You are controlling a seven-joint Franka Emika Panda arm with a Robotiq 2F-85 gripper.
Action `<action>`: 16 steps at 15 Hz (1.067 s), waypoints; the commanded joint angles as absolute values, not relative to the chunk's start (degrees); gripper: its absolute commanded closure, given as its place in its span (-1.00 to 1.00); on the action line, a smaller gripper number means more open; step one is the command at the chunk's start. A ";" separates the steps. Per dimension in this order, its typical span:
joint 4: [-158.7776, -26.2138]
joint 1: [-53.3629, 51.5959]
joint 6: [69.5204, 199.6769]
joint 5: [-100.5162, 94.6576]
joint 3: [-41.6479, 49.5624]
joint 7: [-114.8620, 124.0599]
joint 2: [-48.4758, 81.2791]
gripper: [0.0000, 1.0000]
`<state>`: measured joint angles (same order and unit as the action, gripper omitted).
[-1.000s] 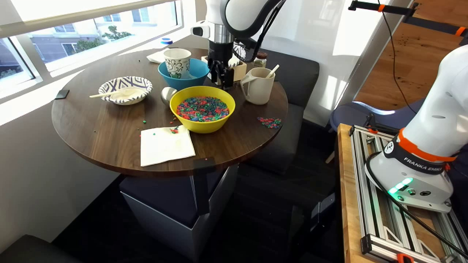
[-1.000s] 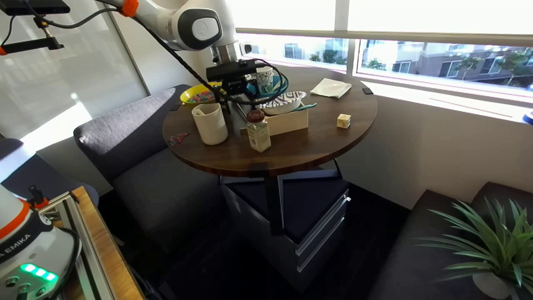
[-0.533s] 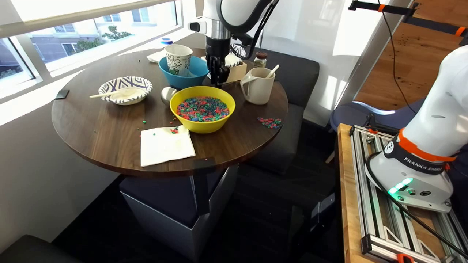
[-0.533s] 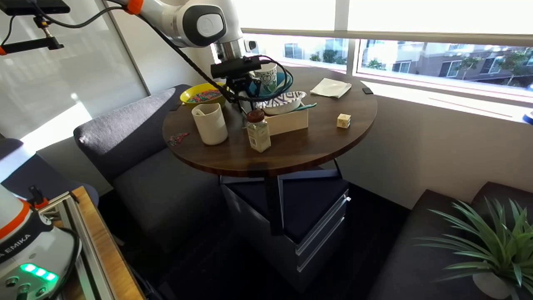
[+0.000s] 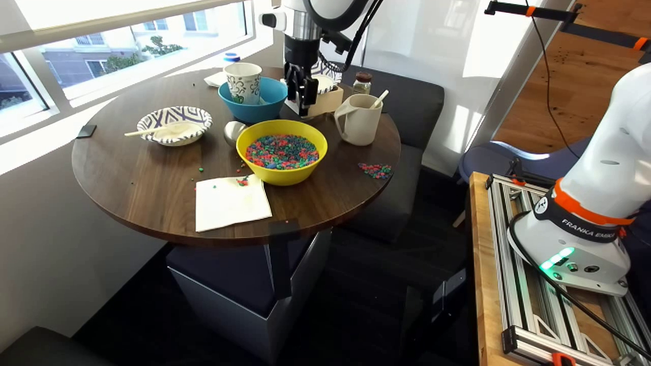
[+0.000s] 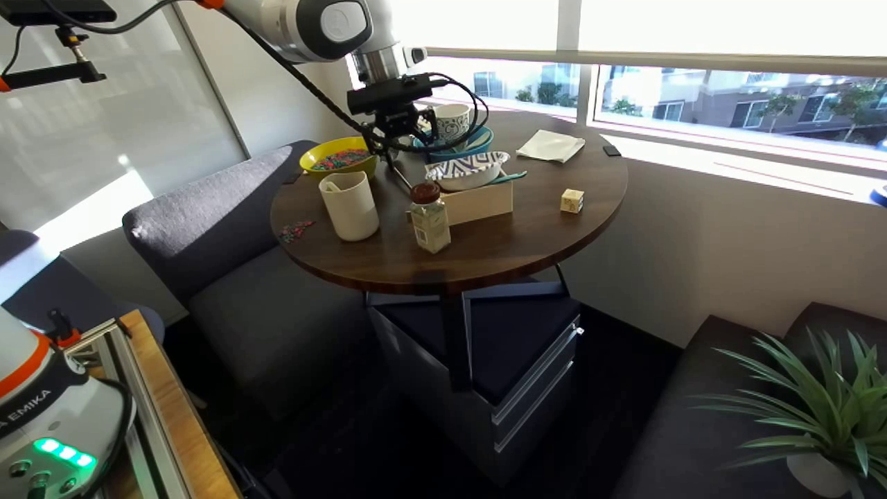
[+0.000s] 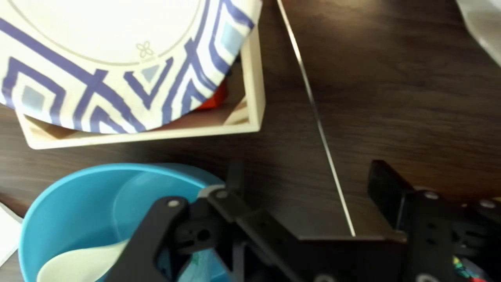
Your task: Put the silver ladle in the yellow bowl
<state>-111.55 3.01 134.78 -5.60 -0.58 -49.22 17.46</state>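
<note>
At the left side of the round table (image 5: pixel 147 188), in an exterior view, a striped bowl (image 5: pixel 199 117) is holding a pale spoon (image 5: pixel 147 131). A white napkin (image 5: pixel 229 208) is lying nearer the front edge. Farther back, the silver ladle (image 5: pixel 232 133) is resting on the tabletop, its scoop sitting just beside the yellow bowl (image 5: pixel 285 176); the view is not showing whether they are touching. Behind them, a blue bowl (image 5: pixel 249 113) is holding a patterned paper cup (image 5: pixel 243 84). The yellow bowl is containing small multicoloured pieces (image 5: pixel 282 151). To the right, the gripper (image 7: pixel 307 174) is hovering over the table with its fingers spread wide apart and is grasping nothing; in the wrist view, the ladle's slim handle is showing in the gap between them. Beside it, a wooden box (image 5: pixel 330 103) is supporting a second striped bowl (image 7: pixel 117 27), and a mug (image 5: pixel 358 127) is standing farther right.
</note>
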 commanded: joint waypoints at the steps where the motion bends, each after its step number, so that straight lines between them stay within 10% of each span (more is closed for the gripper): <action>1: -112.83 2.77 131.57 -9.02 0.05 -45.51 16.03 -1.00; 16: -114.21 2.79 131.65 -7.70 -2.38 -47.31 14.51 -1.00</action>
